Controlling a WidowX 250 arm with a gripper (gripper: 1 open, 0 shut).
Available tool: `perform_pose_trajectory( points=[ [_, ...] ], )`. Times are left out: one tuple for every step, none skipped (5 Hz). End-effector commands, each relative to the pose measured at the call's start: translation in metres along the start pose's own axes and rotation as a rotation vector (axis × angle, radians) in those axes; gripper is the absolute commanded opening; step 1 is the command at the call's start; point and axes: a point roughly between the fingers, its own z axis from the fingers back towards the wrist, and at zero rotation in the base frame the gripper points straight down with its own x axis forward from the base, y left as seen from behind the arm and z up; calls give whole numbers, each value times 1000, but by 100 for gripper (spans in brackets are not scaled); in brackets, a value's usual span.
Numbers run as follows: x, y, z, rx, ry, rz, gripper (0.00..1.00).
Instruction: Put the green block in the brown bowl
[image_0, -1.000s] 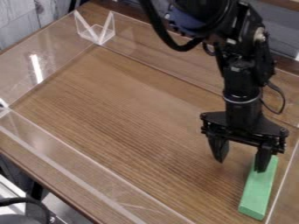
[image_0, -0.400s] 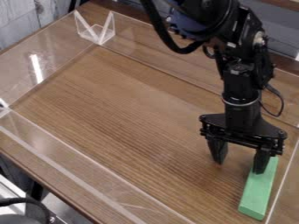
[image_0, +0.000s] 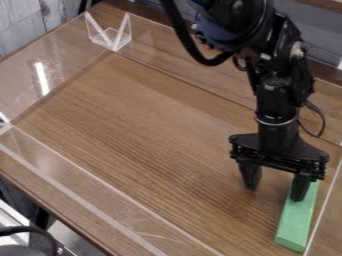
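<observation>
One black robot arm (image_0: 274, 70) reaches down from the top of the view to a wooden table (image_0: 134, 130), and it carries one black gripper (image_0: 278, 180) that points almost straight down at the right side of the tabletop. The gripper's two fingers (image_0: 249, 172) stand wide apart, with bare wood showing in the gap between them, and nothing is clamped between them. One green block (image_0: 297, 218) lies flat on the wood near the lower right corner of the table, a long bright bar running from its upper end, just under the gripper's right-hand finger as the camera sees it, down toward the front edge. That finger's tip overlaps the block's upper end in the picture; whether it actually touches the block cannot be told from this angle. The other finger stands over bare wood, beside the block rather than on it. One clear plastic wall (image_0: 80, 195) runs around the tabletop like a low fence, catching pale reflections along the left and front sides. One small clear folded stand (image_0: 107, 30) sits at the far left corner, well apart from the gripper and the block. A bundle of black cables (image_0: 214, 45) loops along the upper part of the arm.
</observation>
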Motion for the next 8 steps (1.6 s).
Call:
perform_pose_trajectory(
  points=[
    [1,-7,2,-8,-23,-11,100],
    [-2,-9,-3,-6,-23,-12,100],
    [-4,-11,-7,-4,-21,-12,100],
    [-6,-13,-11,-1,-20,-11,100],
    [-8,-15,-12,3,-18,-8,100],
    [-11,-17,-14,6,-16,-6,100],
    [-13,-18,-15,9,-14,-3,100],
    [-15,-20,-16,12,-12,-1,100]
  ],
)
